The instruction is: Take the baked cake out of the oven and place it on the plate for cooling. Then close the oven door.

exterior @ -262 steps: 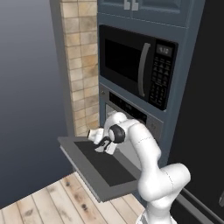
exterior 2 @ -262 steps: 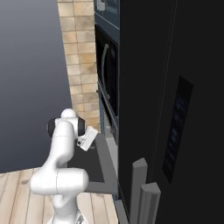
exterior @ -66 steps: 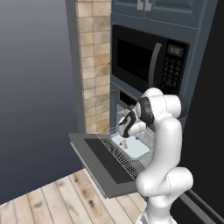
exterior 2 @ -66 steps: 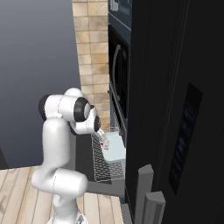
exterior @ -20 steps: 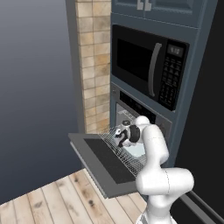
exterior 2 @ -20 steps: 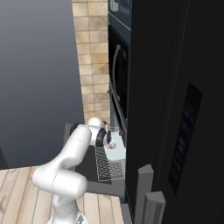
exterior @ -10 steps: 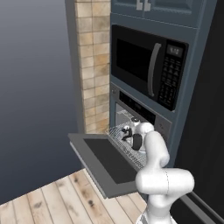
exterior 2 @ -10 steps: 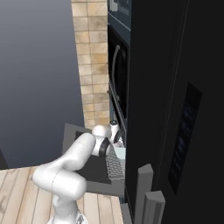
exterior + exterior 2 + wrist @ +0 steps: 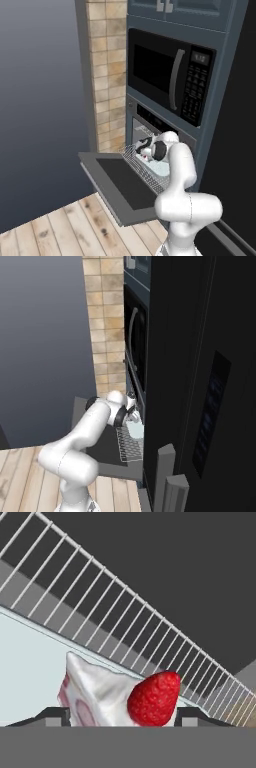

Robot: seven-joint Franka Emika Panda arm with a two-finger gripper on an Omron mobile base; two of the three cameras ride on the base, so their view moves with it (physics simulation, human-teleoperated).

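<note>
Baked cake (image 9: 107, 694) lies directly between the spread fingers (image 9: 52, 716) of the end effector (image 9: 122, 717), on a pale tray (image 9: 25, 672) over the oven rack (image 9: 115, 622). Judged light, soft, crushable: grip the lower flanks gently, avoiding the strawberry.

Oven door (image 9: 120, 185) lies dropped flat, so approach from above and front is free. Wire rack (image 9: 146, 171) is pulled out over door w/ pale tray (image 9: 30, 677) on it. Cake (image 9: 117, 694) sits between gripper (image 9: 120, 719) tips, little side room. Oven (image 9: 150, 131) cavity roof close overhead; microwave (image 9: 167, 80) above.
</note>
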